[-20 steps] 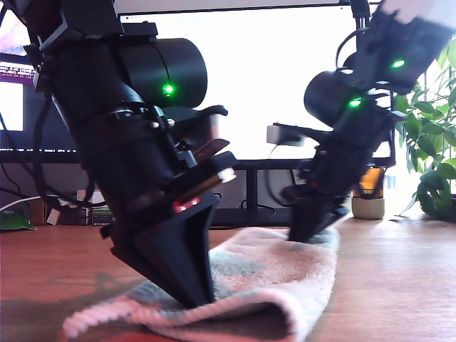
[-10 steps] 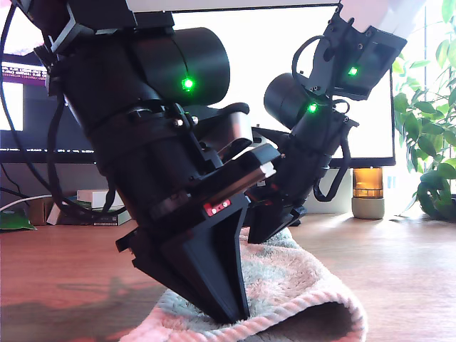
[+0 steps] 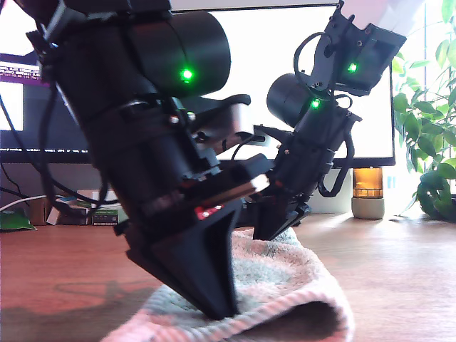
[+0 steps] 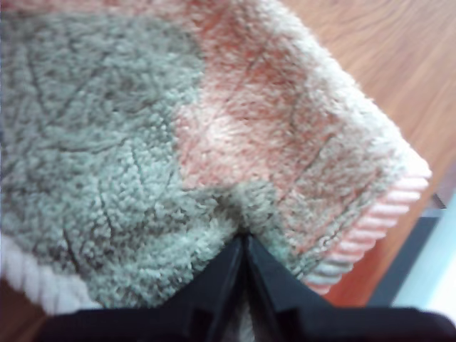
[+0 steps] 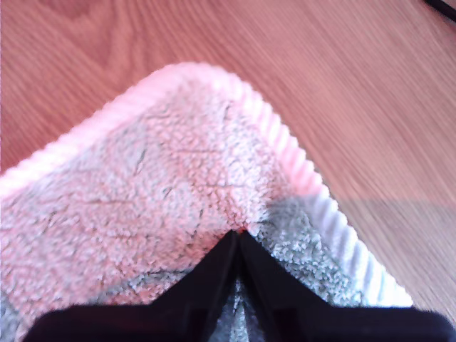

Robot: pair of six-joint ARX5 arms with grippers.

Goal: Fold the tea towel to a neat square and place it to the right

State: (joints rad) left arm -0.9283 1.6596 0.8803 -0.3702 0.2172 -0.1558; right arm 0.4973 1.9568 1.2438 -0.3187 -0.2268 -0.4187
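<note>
The tea towel lies on the wooden table, fluffy pink-white with mint patches, doubled over into a rounded fold at the exterior view's right. My first gripper is shut, pinching a pucker of the towel near its corded hem. My second gripper is shut on the towel just inside a ribbed corner. In the exterior view a near arm's tip presses the towel's front and a far arm's tip its back edge. The wrist views do not show which arm is which.
A bright monitor stands behind the arms, with small boxes under it. An amber jar on a pale base and a leafy plant stand at the exterior view's right. Bare wood surrounds the towel.
The far arm swung toward the exterior view's left and closer to the near arm, carrying the towel. Its layers now bulge into a rounded fold at the exterior view's right. Little moved in the last half second.
</note>
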